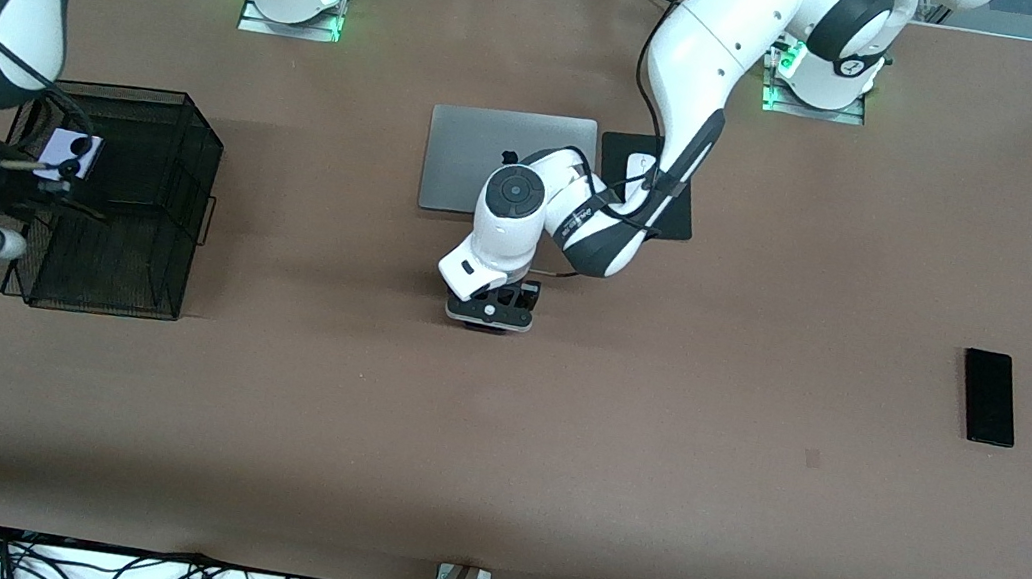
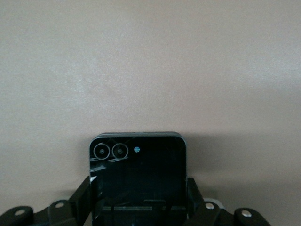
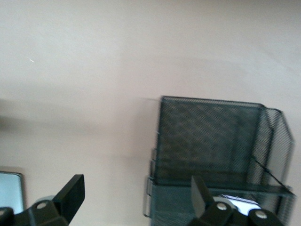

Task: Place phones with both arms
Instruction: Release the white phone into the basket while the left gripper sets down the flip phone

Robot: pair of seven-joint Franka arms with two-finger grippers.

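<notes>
My left gripper reaches down to the middle of the table, nearer the front camera than the laptop. It is shut on the small squarish black phone, one finger on each side edge. The phone lies flat against the brown tabletop. The lilac phone lies inside the black mesh basket at the right arm's end. My right gripper hangs open and empty over the basket's edge. The long black slab phone lies on the table toward the left arm's end.
A closed silver laptop lies between the two bases. Beside it a white mouse sits on a black pad. Cables run along the table's front edge.
</notes>
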